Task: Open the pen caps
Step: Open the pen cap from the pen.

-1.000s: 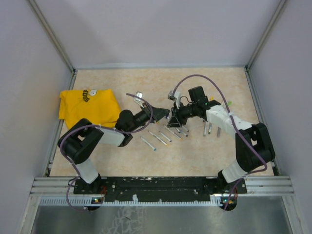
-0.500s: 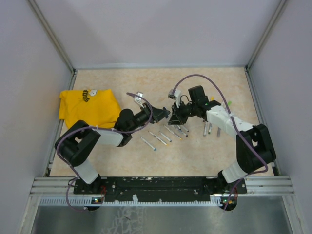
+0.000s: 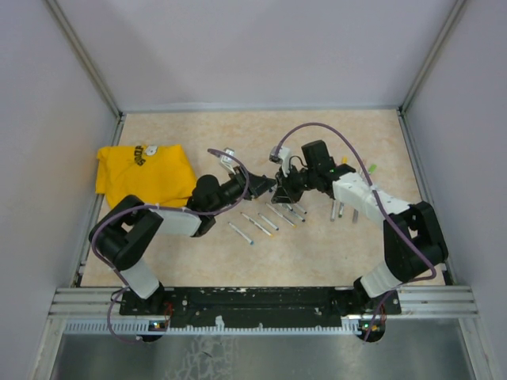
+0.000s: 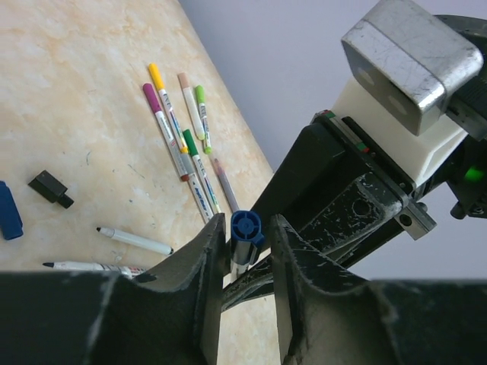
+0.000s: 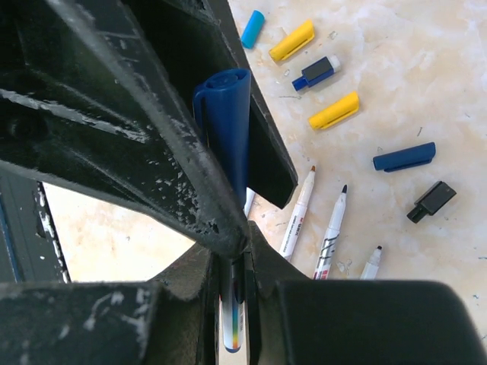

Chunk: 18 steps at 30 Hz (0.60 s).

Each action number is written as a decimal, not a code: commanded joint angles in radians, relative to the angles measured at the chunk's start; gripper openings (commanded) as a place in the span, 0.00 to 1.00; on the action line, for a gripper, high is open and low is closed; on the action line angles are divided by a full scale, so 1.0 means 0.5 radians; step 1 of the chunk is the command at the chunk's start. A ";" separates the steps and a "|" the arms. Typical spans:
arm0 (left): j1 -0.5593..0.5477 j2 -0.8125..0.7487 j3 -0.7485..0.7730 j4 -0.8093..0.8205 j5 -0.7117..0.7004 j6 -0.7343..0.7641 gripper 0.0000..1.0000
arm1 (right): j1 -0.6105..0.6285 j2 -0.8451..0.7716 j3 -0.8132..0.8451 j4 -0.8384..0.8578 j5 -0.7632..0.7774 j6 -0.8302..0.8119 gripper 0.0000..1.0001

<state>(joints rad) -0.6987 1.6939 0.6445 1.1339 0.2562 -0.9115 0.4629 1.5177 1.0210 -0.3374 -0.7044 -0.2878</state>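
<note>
i'm hovering the left gripper (image 4: pixel 245 237) around the blue cap (image 4: pixel 246 225) mid-table (image 3: pixel 198 134), near the row of loose pens (image 3: pixel 260 224). its fingers are sitting either side of the cap, but i cannot tell if they're squeezing. the right gripper (image 5: pixel 232 262) is pinching the pen (image 5: pixel 232 323) below it. yellow caps (image 5: pixel 292 40) are lying loose.

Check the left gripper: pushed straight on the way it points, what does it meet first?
The blue cap between the left gripper's fingers; behind it, probably the right gripper gripping the pen; depth unclear.
</note>
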 commanded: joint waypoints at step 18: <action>0.356 -0.185 0.151 -0.254 -0.323 0.262 0.00 | 0.072 -0.024 -0.014 0.037 0.007 -0.095 0.00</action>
<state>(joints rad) -0.6430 1.6402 0.6556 1.0393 0.2523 -0.8440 0.4877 1.5185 1.0210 -0.2497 -0.6590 -0.3027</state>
